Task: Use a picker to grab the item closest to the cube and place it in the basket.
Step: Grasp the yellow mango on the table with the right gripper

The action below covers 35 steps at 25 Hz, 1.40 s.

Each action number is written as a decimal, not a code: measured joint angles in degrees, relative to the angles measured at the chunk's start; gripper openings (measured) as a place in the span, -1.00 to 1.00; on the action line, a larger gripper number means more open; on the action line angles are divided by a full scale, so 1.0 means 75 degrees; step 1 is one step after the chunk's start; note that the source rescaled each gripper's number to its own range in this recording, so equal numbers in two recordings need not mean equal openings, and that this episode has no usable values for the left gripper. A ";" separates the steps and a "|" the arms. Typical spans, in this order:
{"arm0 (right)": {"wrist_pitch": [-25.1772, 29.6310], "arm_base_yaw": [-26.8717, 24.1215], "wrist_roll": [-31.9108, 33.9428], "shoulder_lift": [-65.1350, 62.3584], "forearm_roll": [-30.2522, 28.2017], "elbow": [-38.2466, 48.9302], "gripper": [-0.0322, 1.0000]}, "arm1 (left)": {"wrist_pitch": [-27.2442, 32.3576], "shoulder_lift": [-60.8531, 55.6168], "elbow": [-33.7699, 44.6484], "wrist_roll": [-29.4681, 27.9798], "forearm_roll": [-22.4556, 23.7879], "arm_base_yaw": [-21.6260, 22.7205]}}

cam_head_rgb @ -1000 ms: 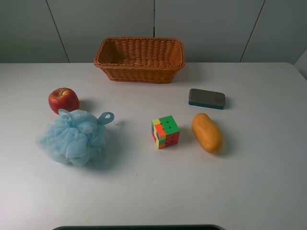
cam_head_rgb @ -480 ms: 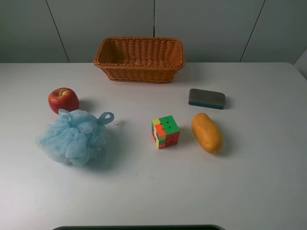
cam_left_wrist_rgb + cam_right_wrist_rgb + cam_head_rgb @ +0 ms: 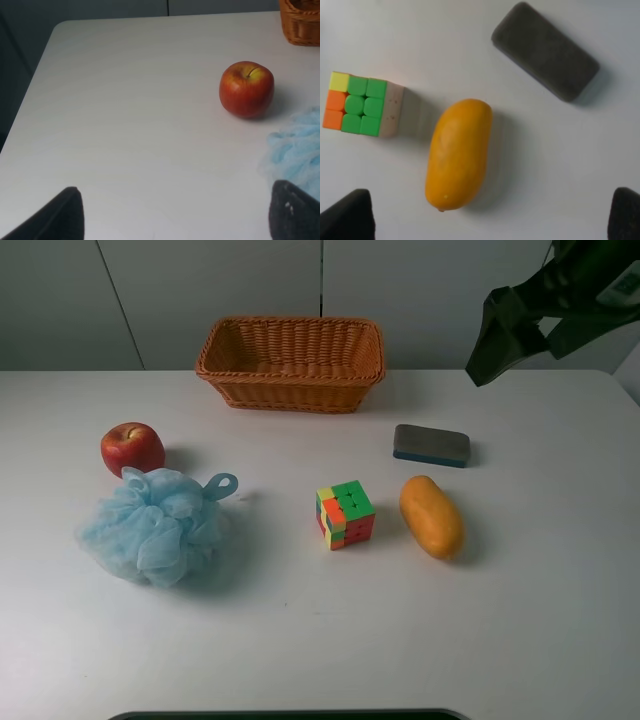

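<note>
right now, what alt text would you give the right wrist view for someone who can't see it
An orange-yellow mango lies on a white table, seen from above, between a multicoloured puzzle cube and a dark grey eraser, touching neither. The right gripper's two dark fingertips show wide apart at the frame's edge, holding nothing.

Table (image 3: pixel 300 640) top: white, smooth, matt w/ faint sheen. Cube (image 3: pixel 345 515): hard plastic, glossy coloured tiles. Yellow fruit (image 3: pixel 431 517) just beside cube: smooth waxy skin, soft shine. Block (image 3: pixel 431 446) near cube, past the fruit: dark grey top (looks felt-like, matt). Basket (image 3: pixel 290 390) well behind cube: woven wicker, rough, orange-brown. Pouf (image 3: pixel 150 525) well apart from cube, opp. side: light-blue mesh netting, frilly. Apple (image 3: pixel 132 448) beyond it: glossy red skin.
</note>
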 joint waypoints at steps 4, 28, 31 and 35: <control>-0.0428 0.0059 0.0084 0.0679 -0.0093 0.0330 1.00 | 0.0000 0.0000 0.0000 0.0000 0.0000 0.0000; -0.4136 0.0735 0.0445 0.2718 0.0297 0.2894 1.00 | 0.0000 0.0000 0.0000 0.0047 0.0014 0.0000; -0.4245 0.0735 0.0429 0.2895 0.0404 0.2894 1.00 | 0.0000 0.0000 0.0000 0.0047 0.0014 0.0000; -0.4327 0.0735 0.0417 0.3079 0.0437 0.2894 1.00 | 0.0000 0.0000 0.0000 0.0047 0.0014 0.0000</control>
